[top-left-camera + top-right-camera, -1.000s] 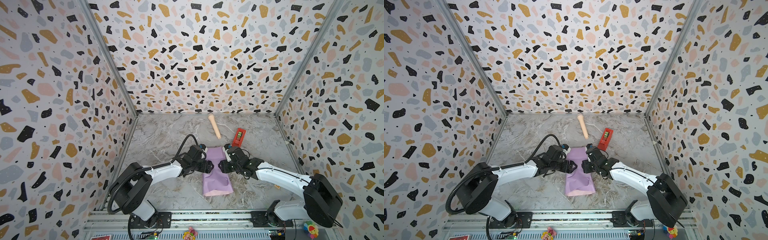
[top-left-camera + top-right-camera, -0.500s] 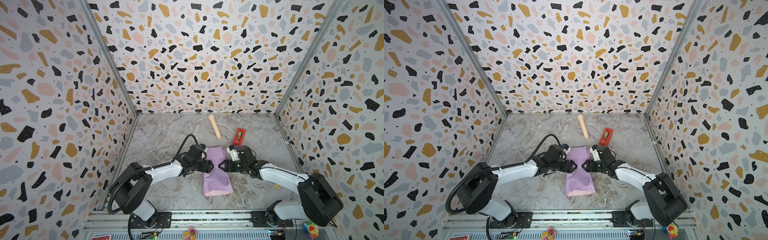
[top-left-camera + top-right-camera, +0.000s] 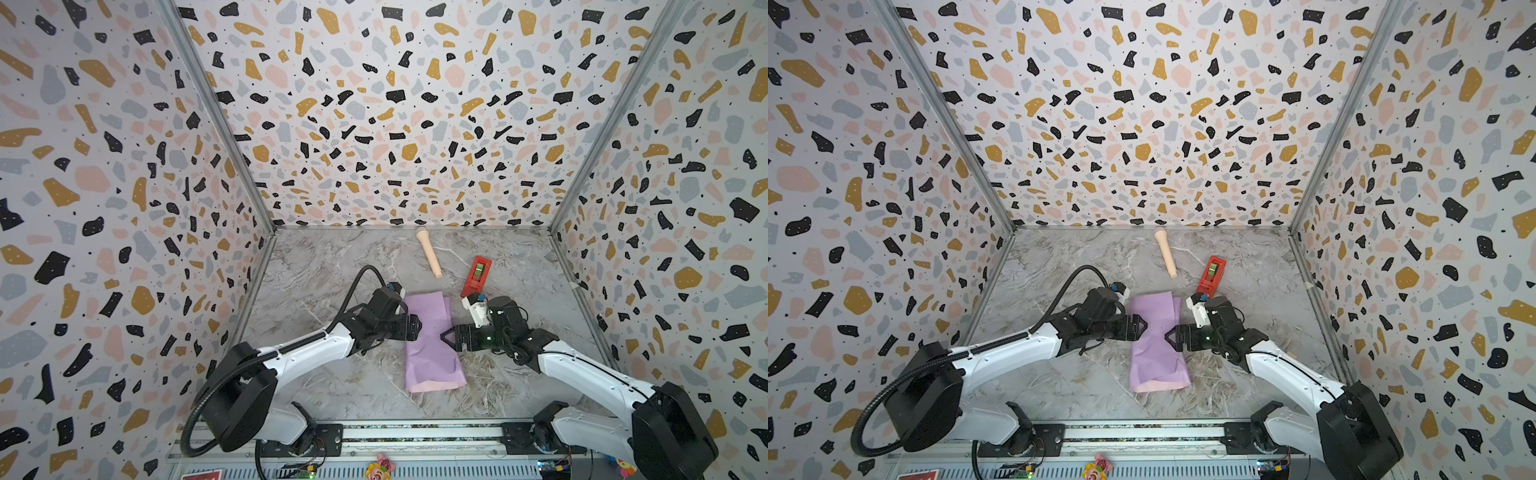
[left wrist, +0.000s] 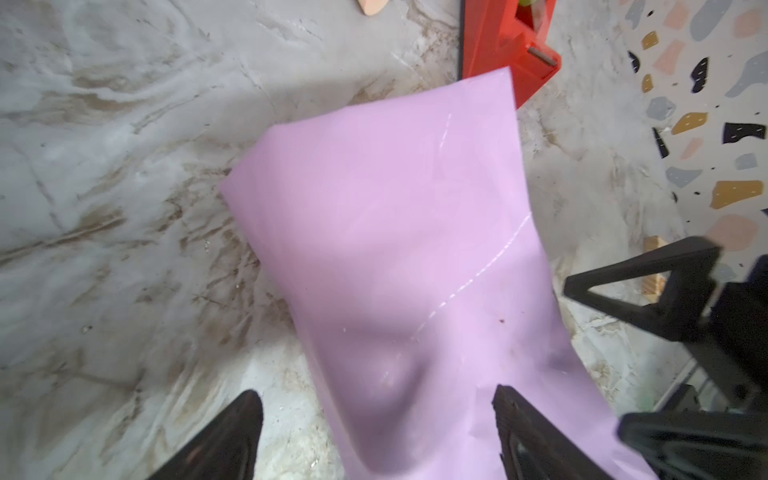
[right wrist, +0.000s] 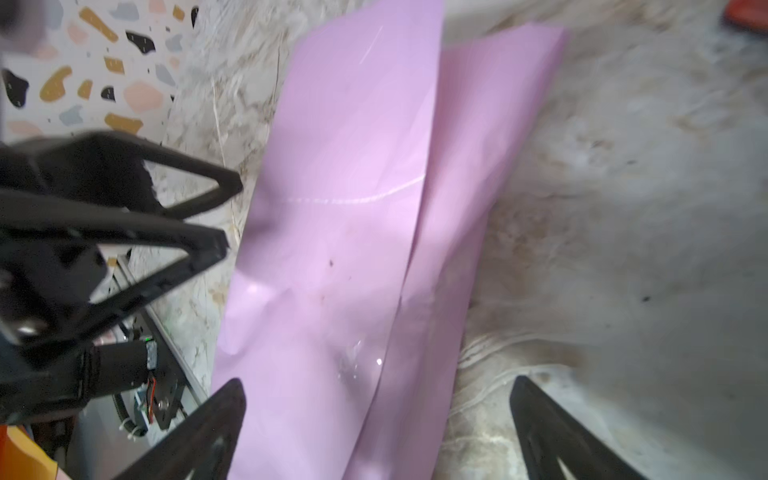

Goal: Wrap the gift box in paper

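Mid-wrap, seen from my remote station: the paper (image 3: 432, 345) lies lilac side up in the middle of the surface (image 3: 332, 270), folded lengthwise and nipped in at the waist. The left gripper (image 3: 417, 326) and right gripper (image 3: 444, 334) flank that waist, both with jaws spread wide and holding nothing. I cannot see the gift box; I take it to be under the fold. The sheet looks light, thin and springy. I would pinch its loose long edge, not the bulge.
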Robot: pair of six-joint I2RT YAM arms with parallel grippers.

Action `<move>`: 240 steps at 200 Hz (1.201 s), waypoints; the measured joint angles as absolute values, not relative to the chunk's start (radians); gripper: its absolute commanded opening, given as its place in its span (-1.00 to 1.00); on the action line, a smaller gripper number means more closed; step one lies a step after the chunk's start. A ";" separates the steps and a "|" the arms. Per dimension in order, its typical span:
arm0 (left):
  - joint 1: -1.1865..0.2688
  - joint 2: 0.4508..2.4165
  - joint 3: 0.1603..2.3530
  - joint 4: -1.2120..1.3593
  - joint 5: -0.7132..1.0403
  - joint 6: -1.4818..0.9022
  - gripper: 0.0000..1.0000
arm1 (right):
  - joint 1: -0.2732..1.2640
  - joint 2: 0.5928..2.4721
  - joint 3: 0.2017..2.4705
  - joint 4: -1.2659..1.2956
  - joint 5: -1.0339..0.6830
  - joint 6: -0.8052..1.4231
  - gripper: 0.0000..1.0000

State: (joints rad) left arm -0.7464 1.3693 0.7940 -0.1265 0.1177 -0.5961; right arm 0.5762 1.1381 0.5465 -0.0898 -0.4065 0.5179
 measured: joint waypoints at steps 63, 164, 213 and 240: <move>-0.872 1.302 0.646 -0.101 0.159 -0.675 0.80 | 0.651 1.151 0.479 -0.114 -0.387 0.529 0.97; -0.889 1.152 0.582 -0.085 0.161 -0.702 0.83 | 0.612 1.047 0.471 -0.209 -0.373 0.485 0.96; -0.728 1.253 0.603 0.032 0.255 -0.760 0.76 | 0.527 1.136 0.540 -0.084 -0.453 0.537 0.82; -0.716 1.360 0.651 0.055 0.281 -0.762 0.69 | 0.505 1.239 0.569 -0.012 -0.483 0.570 0.72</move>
State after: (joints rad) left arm -0.7162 1.3602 0.6506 0.0547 0.2810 -0.7616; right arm 0.5053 1.2388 0.5694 -0.0116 -0.4831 0.5697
